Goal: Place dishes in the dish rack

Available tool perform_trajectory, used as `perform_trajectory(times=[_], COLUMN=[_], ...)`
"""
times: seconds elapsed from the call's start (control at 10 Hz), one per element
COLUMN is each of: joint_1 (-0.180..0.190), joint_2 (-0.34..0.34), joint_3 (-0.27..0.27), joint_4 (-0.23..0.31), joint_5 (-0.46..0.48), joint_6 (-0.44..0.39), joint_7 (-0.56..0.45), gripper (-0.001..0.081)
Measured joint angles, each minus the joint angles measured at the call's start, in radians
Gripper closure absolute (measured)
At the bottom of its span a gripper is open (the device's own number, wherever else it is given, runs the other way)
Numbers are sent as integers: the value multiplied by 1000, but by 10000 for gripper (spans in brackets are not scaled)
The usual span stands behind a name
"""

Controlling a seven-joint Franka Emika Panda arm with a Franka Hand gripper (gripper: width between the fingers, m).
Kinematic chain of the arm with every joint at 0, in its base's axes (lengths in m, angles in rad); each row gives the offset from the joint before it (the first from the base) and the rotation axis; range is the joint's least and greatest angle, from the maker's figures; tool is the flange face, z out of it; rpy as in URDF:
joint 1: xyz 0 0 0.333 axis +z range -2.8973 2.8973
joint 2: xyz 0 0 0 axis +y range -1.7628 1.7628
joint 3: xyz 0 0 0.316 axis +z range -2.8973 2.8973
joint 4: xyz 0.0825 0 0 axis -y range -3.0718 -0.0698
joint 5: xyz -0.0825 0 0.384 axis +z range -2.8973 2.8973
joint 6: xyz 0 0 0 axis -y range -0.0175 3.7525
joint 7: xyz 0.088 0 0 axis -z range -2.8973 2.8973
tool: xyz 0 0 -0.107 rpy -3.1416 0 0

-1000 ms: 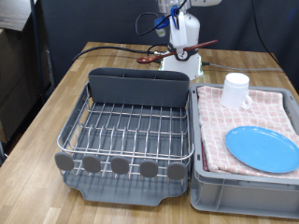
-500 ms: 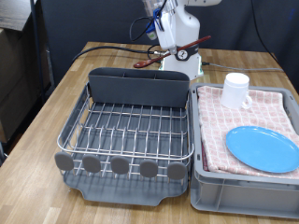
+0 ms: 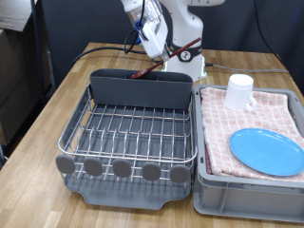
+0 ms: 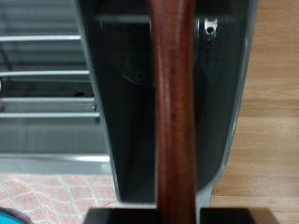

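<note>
The wooden spoon (image 3: 163, 60) is held tilted between the closed fingers of the end effector (image 3: 152, 43) above the far wall of the dish rack (image 3: 133, 128), while the cup (image 3: 239, 91) and plate (image 3: 268, 150) lie on the checked cloth (image 3: 252, 119) at right.

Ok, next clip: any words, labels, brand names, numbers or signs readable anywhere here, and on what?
No readable text in either view.
Dish rack: no label or brand shows.
Light-blue plate, white cup, pink checked cloth: plain, no print.
Wooden spoon, held in the claw over the dark caddy: bare wood, no marking.
</note>
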Motion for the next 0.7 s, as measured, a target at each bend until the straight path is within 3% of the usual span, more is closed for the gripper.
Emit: perform_trajectory(times=[0.4,0.7], joint_1=[24,16], joint_2=[99,126], joint_3=[-87,-49], joint_4=[27,20], joint_5=[57,11], joint_6=[3,88], joint_7=[-146,-109], gripper=[714,714])
